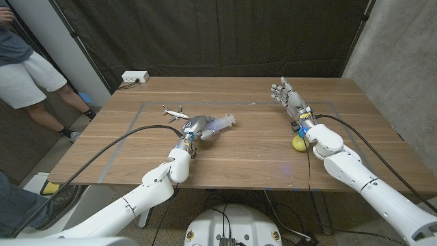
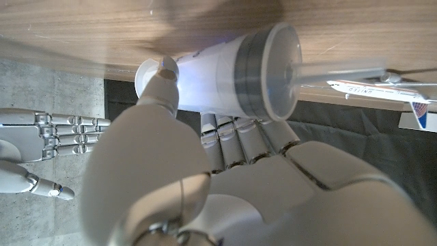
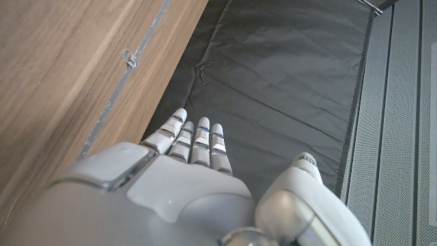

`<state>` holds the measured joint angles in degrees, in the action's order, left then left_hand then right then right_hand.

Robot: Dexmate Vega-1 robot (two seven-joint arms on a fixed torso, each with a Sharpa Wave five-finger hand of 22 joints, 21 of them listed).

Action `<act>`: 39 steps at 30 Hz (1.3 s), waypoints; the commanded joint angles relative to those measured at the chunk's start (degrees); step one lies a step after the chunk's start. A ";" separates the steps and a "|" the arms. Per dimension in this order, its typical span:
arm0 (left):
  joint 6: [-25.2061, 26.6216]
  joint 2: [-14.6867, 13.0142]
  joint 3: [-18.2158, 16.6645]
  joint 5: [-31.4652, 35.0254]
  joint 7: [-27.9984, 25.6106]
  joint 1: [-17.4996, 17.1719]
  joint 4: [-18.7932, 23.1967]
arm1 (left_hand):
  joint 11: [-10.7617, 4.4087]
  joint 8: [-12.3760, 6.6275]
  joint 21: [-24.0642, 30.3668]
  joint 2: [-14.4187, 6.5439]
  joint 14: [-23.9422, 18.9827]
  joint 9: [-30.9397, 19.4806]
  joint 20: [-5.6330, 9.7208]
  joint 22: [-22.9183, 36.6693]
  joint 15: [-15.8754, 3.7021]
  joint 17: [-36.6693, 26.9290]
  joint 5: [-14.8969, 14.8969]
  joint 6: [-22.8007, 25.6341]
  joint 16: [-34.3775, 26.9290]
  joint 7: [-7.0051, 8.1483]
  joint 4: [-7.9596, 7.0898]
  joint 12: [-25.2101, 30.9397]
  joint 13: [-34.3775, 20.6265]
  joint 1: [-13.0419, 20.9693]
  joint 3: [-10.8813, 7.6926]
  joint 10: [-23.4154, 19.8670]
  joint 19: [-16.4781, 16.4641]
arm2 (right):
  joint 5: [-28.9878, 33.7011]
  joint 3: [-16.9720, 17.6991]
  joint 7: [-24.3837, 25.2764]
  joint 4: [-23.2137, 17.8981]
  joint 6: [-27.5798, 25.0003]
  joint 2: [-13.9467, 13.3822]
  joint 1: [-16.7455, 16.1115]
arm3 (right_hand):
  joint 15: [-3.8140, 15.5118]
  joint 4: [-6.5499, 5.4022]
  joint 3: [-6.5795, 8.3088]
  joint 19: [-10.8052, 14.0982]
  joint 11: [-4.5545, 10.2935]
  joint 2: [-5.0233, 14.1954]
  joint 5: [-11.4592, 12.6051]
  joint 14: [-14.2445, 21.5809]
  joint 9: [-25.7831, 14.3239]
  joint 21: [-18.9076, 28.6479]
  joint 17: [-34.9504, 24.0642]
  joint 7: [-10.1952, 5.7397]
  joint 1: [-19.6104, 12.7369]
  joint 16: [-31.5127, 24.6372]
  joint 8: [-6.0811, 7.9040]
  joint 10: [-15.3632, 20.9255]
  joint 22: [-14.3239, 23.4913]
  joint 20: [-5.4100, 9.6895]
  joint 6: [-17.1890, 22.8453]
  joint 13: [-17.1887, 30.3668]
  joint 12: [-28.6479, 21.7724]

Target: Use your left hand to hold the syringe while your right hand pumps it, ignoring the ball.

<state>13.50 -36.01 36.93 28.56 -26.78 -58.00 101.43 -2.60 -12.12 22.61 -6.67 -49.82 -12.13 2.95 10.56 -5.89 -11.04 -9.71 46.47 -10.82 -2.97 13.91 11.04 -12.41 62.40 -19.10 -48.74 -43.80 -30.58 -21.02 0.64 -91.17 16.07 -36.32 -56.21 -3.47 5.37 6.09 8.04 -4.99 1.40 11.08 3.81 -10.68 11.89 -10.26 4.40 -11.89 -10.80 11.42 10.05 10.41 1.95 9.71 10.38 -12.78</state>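
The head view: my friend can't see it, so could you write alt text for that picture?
A white left robot hand grips a clear plastic syringe lying on a brown wooden table. The right robot hand is raised with fingers spread, holding nothing, a yellow ball beside its wrist. A small white toy airplane lies near the syringe.

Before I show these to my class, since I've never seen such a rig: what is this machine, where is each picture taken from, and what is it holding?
It is a robot with two arms, each ending in a hand. One picture looks down from its head; the other two come from wrist cameras. The left hand has its fingers around a syringe on the wooden table. The right hand is open, holding nothing. A toy plane lies near the syringe, and a yellow ball sits beside the right wrist.
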 commanded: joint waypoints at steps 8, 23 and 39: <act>1.67 -0.53 0.67 0.15 2.43 0.45 0.14 | -2.44 0.76 -1.54 -1.46 3.71 -0.09 -0.46 0.26 -1.75 -0.36 -0.10 -0.66 0.27 3.32 -11.35 -0.51 -0.06 -1.31 -12.04 2.20 4.22 | 0.70 -0.04 0.98 -1.15 -0.56 -0.43 -0.81 | -0.22 -0.05 -0.02 0.30 -0.35 0.67 0.50 0.19 -0.06 -0.20 -0.13 -0.10 -0.09 0.11 -0.07 0.30 0.03 0.85 0.28 0.09 0.22; 5.84 -1.50 0.40 0.04 5.84 0.43 2.94 | -1.98 0.99 -3.52 0.49 9.09 0.00 -1.59 0.16 -0.50 -0.19 0.11 -3.82 0.46 2.79 -11.99 -0.42 0.06 -3.49 -10.68 5.33 9.09 | 1.15 -0.43 1.50 -1.95 -1.42 -0.61 -1.05 | -0.23 -0.01 -0.05 0.34 -0.29 0.74 0.51 0.22 -0.07 -0.24 -0.13 -0.17 -0.14 0.13 -0.11 0.26 0.03 0.82 0.28 0.09 0.32; 5.88 -2.60 -0.59 -0.59 5.86 0.52 5.56 | -1.25 0.74 -5.52 3.11 12.27 0.32 -2.36 0.03 0.67 -0.05 -0.05 -4.77 0.34 2.41 -15.06 -0.16 0.29 -9.53 -6.89 7.03 12.55 | 1.25 -0.23 1.62 -2.36 -0.92 -0.87 -1.52 | -0.23 0.05 -0.09 0.36 -0.24 0.80 0.50 0.29 -0.07 -0.28 -0.13 -0.19 -0.20 0.13 -0.13 0.36 0.04 0.84 0.33 0.10 0.36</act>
<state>19.25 -37.91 36.90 28.21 -21.03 -57.54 105.37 -3.85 -11.28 17.50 -3.64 -38.24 -11.71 0.70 10.44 -3.67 -11.10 -9.46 42.01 -10.65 -0.62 1.67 10.64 -11.96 53.61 -23.69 -42.14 -31.79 -29.37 -21.35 2.09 -93.31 14.82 -37.12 -57.43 -3.47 5.37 6.09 8.04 -5.00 1.79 11.08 3.81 -10.68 11.65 -10.26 4.40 -12.27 -10.80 11.43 10.05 10.41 1.95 9.71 10.38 -12.50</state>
